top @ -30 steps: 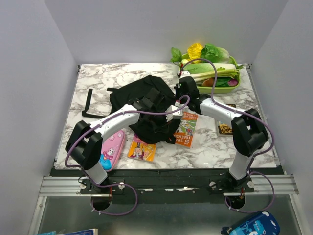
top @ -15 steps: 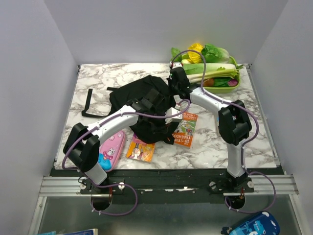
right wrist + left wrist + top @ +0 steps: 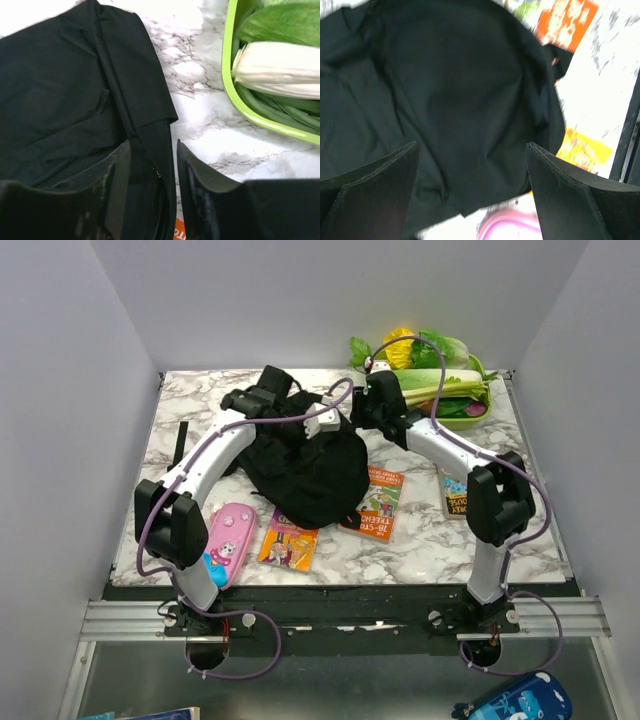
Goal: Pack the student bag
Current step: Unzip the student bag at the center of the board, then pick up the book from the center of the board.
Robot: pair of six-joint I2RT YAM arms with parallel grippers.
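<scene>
The student bag, a soft black backpack, lies slumped in the middle of the marble table. My left gripper hovers over its far side, and in the left wrist view this gripper stands wide open above the black fabric with nothing between its fingers. My right gripper is at the bag's far right corner. In the right wrist view its jaws stand partly apart over the bag's edge, with a gap showing beside the fabric.
A pink pencil case, a yellow-orange book and an orange-green book lie in front of the bag. Another book shows beside the right arm. A green tray of vegetables stands at the back right. A loose black strap lies at the left.
Both grippers have gone from shut to open. The left arm has swung from the bag's near side to its far side, and the bag has dropped and spread out on the table.
</scene>
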